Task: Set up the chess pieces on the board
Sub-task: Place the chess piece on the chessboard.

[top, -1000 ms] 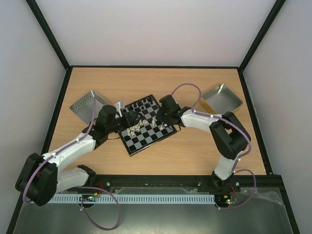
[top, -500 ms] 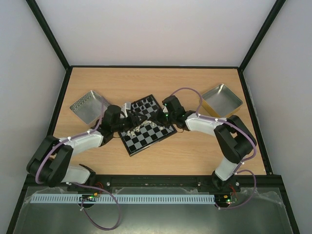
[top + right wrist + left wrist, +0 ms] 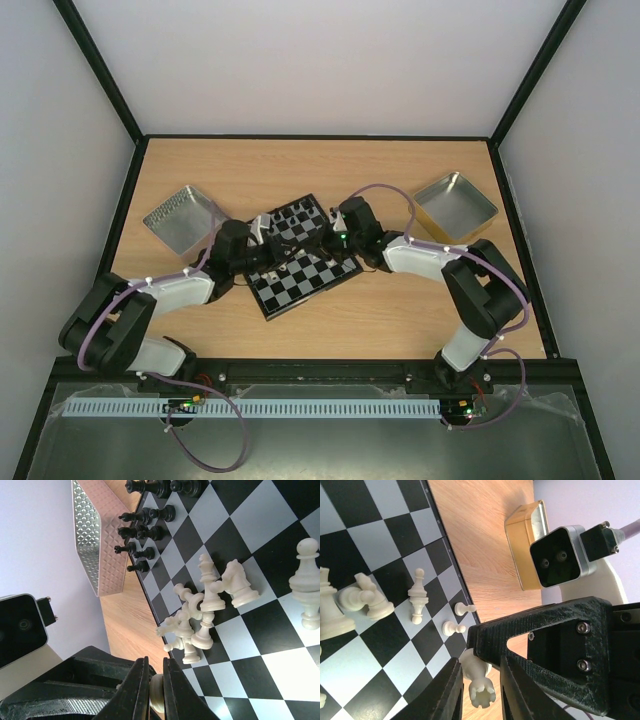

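- Two claws reach over the board, but the coming move turns on the left claw. A large cream piece lies directly between its fingers, at the bottom centre of the left wrist view, just off the board's corner.
- That piece's long axis runs along the fingers. One end points up-frame toward the board and the narrower, notched end points at the bottom edge, so the fingers flank its sides, not its ends.
- The left claw's jaws stand narrow. One finger seems to touch the piece and a sliver of gap shows at the other, so I cannot tell whether it is truly gripped.
- The right claw is all but closed, pinching the same cream piece at the bottom centre of its view. Most of that piece is hidden.
- A heap of cream pieces lies mid-frame, up and right of the right claw. The black pieces stand at the upper left beside the silver tray.
- By my reading the right arm holds the large piece and the left is reaching to take it over. Squeezing evenly across its sides is what matters, or it may twist out.
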You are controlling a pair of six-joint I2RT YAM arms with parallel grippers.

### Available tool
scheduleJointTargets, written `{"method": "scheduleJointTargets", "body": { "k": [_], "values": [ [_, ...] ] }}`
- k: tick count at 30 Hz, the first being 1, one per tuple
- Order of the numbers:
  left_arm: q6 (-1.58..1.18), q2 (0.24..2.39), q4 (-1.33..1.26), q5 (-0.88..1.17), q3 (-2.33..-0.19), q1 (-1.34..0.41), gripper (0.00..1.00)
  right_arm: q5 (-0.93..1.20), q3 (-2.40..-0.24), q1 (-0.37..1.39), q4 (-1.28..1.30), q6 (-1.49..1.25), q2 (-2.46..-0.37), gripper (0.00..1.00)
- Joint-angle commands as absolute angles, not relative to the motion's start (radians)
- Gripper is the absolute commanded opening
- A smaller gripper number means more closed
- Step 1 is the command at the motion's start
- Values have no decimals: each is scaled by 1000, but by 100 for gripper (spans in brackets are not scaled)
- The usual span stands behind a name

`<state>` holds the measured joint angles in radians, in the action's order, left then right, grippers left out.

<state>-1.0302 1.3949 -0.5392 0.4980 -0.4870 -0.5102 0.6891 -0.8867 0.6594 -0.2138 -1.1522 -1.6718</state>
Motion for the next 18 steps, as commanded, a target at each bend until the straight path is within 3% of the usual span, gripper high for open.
{"method": "scheduleJointTargets", "body": {
  "k": [1, 9, 13, 18],
  "values": [
    [-1027, 1406, -586, 510, -479, -518, 19, 710, -869, 657, -253, -1176, -1642, 8],
    [-969, 1393, -507, 471, -501, -534, 10, 641, -880, 653, -173, -1129, -1626, 13],
    [-824, 1381, -225, 333, -619, -589, 9, 494, -919, 615, -27, -1035, -1589, 26],
    [-659, 1438, 103, 149, -844, -709, 10, 266, -925, 522, 112, -949, -1481, 30]
  ]
}}
